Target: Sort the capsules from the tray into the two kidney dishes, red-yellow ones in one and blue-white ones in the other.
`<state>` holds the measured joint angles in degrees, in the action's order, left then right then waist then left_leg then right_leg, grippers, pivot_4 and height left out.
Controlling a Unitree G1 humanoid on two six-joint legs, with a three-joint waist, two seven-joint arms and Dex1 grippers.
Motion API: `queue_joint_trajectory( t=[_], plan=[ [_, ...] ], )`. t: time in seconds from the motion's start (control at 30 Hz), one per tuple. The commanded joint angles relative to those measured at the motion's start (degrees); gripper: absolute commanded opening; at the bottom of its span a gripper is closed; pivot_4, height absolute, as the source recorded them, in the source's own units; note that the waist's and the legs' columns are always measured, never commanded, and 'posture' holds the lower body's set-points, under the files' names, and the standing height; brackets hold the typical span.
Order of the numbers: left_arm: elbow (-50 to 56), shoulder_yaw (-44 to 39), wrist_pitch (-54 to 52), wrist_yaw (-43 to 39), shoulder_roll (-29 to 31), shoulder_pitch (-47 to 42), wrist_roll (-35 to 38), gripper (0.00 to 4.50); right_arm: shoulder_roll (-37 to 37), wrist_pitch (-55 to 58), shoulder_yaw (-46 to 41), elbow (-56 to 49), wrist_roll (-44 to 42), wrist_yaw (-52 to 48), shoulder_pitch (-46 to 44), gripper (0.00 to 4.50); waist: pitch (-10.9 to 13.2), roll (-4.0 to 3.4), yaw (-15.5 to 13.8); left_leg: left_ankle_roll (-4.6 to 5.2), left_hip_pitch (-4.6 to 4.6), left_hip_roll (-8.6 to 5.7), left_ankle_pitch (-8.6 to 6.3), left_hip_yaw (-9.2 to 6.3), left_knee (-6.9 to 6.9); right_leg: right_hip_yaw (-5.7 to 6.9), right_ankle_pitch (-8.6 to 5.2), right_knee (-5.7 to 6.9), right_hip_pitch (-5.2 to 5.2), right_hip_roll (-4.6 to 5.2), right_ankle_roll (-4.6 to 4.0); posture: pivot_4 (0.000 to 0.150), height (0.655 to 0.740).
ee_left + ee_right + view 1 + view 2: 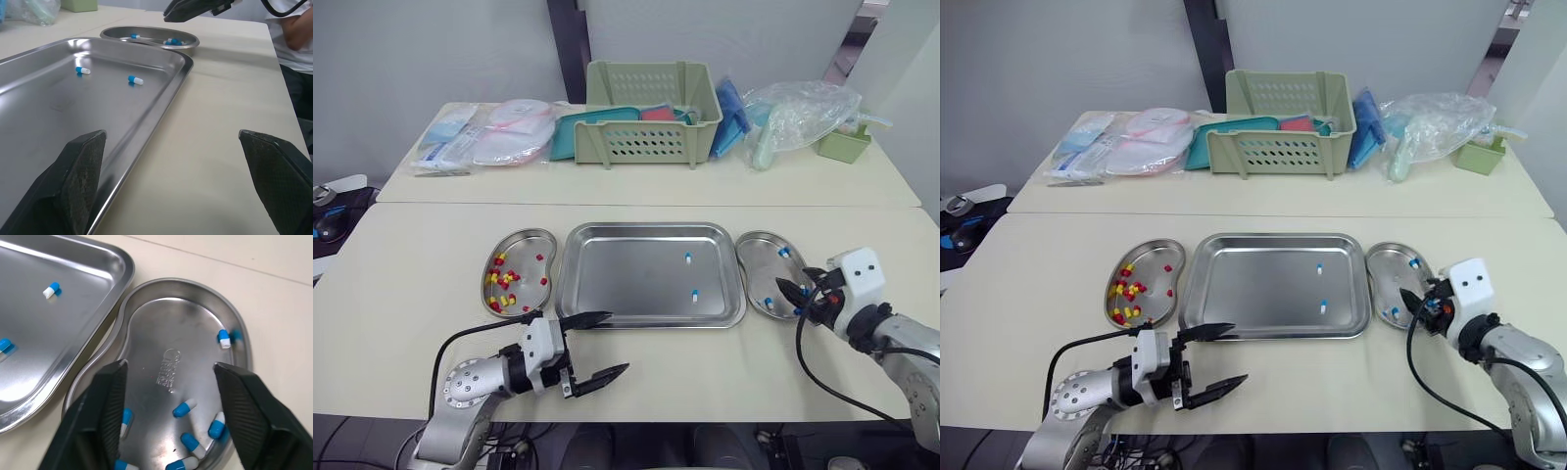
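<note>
The steel tray [626,279] lies mid-table with two blue-white capsules in it, one [687,258] farther back and one [694,295] nearer. To its left, a kidney dish [530,238] holds several red-yellow capsules [501,284]. To its right, the other kidney dish [759,257] holds several blue-white capsules [185,407]. My left gripper [597,348] is open and empty, low over the table in front of the tray's front left corner. My right gripper [168,365] hovers open over the right dish's near side, with nothing between its fingers.
On the far table are a green slotted basket [651,116], plastic-wrapped packets [489,132], a clear bag [803,113] and a small green container [844,145]. A person's arm in a white sleeve [293,34] is beyond the table's right end.
</note>
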<state>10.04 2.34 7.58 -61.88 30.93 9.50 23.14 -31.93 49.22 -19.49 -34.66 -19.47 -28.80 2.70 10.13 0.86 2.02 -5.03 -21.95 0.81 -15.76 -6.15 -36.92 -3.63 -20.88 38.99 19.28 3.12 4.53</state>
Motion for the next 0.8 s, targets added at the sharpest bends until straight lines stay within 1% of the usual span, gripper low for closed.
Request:
queue_joint_trajectory(
  t=[0.03,0.07,0.17,0.23,0.33,0.43,0.53,0.63,0.8],
  plan=[
    [1.3,-2.1,-0.7,1.1,0.0,0.4,2.1,4.5,-1.2,-2.4,-2.3,-1.5,-1.7,-1.3,0.5,4.24,0.0,0.0,0.0,0.0,0.0,0.0,0.0,0.0,0.0,0.0,0.0,0.0,0.0,0.0,0.0,0.15,0.74],
    [2.1,-3.0,-1.3,1.9,0.2,1.0,2.5,4.5,-2.1,-3.8,-2.5,-1.6,-1.5,-2.2,1.2,4.46,0.0,0.0,0.0,0.0,0.0,0.0,0.0,0.0,0.0,0.0,0.0,0.0,0.0,0.0,0.0,0.15,0.74],
    [6.7,-9.3,-3.9,6.6,1.1,4.9,4.8,4.5,-7.8,-17.4,-3.1,0.3,3.2,-9.5,7.5,4.46,0.0,0.01,-0.1,0.01,-0.04,0.0,-0.01,0.0,0.01,0.01,0.0,-0.06,0.01,0.01,0.0,0.15,0.74],
    [8.9,-14.0,-5.7,10.5,1.3,7.1,5.8,4.5,-9.7,-26.3,-4.7,2.7,4.3,-13.5,10.8,4.46,0.0,0.05,-0.2,0.01,-0.04,0.0,-0.01,-0.01,0.02,0.02,0.0,-0.09,0.0,0.01,0.01,0.15,0.74],
    [10.1,-20.9,-8.9,16.7,1.1,9.0,6.4,4.5,-12.3,-35.3,-7.4,6.7,4.1,-20.0,14.7,4.46,0.0,0.08,-0.2,0.01,0.06,0.01,-0.01,0.0,-0.01,0.02,0.0,-0.05,-0.12,0.01,0.01,0.15,0.74],
    [8.3,-27.2,-12.6,21.0,2.1,9.1,7.1,4.5,-15.0,-39.1,-10.2,11.2,1.8,-26.1,16.6,4.46,0.1,0.12,-0.2,0.01,0.13,0.0,-0.01,0.02,-0.03,0.02,0.0,-0.04,-0.21,0.01,0.01,0.15,0.74],
    [3.0,-33.8,-14.2,24.4,3.7,7.8,6.3,4.5,-17.9,-40.4,-12.7,15.4,-0.3,-31.0,16.9,4.46,0.1,0.13,-0.1,0.01,0.14,0.01,-0.01,0.01,-0.03,0.02,0.0,-0.03,-0.2,0.0,0.01,0.15,0.74],
    [-4.3,-38.5,-12.9,24.4,6.0,7.0,5.4,4.5,-20.9,-41.0,-14.0,19.4,-1.1,-34.5,16.0,4.46,0.1,0.15,-0.1,0.01,0.15,0.01,-0.01,0.02,-0.02,0.02,0.0,-0.04,-0.19,0.0,0.01,0.15,0.74],
    [-14.5,-43.8,-11.6,22.8,8.7,7.2,5.0,4.5,-24.7,-42.2,-14.2,26.3,-1.0,-37.8,12.6,4.46,0.1,0.18,-0.1,0.01,0.14,0.01,-0.01,0.03,-0.01,0.02,0.0,-0.04,-0.18,0.01,0.01,0.15,0.74]
  ],
)
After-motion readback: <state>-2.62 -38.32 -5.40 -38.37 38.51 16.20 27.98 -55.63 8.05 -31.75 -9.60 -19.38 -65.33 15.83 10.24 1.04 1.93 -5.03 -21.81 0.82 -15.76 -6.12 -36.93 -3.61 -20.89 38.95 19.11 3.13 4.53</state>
